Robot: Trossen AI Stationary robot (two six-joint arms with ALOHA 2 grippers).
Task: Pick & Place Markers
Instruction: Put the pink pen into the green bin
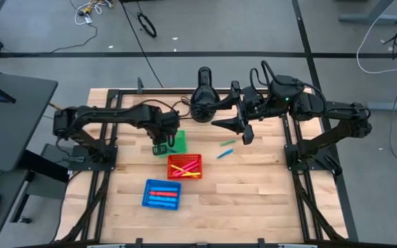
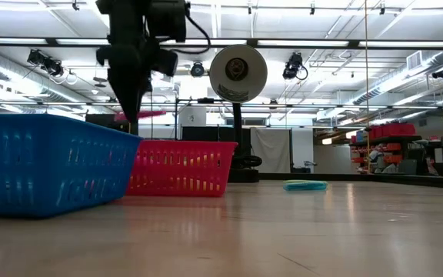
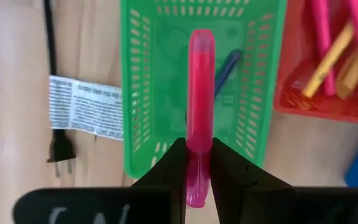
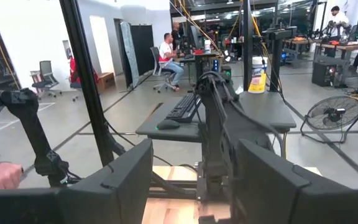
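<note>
From above, the left gripper [image 1: 161, 147] is hovering at the left edge of the green basket [image 1: 177, 141] on the wooden table [image 1: 253, 193], while the right gripper [image 1: 242, 129] is hanging over the far middle of the table with its fingers standing apart and nothing between them. A red basket [image 1: 185, 166] is sitting just near of the green one, holding pink and yellow markers [image 1: 185, 170], and a blue basket [image 1: 161, 194] farther to the near left is holding red and blue ones. A green marker [image 1: 227, 143] and a blue marker [image 1: 225, 153] are lying loose on the table right of the baskets. At table height, the left gripper [image 2: 131, 115] is hanging above the blue basket [image 2: 52, 161] and the red basket [image 2: 181, 168], carrying a pink marker [image 2: 148, 114] level; a loose marker [image 2: 306, 185] is lying farther right. The left wrist camera is showing that gripper [image 3: 199, 163] clamped on the pink marker [image 3: 199, 112], which is pointing over the green basket [image 3: 138, 93], where a blue marker [image 3: 227, 68] is lying; the red basket [image 3: 328, 99] is sitting beside it. The right wrist camera is showing its own gripper [image 4: 194, 180] spread wide, facing into the room, where a seated person [image 4: 169, 56] is working at a desk.
</note>
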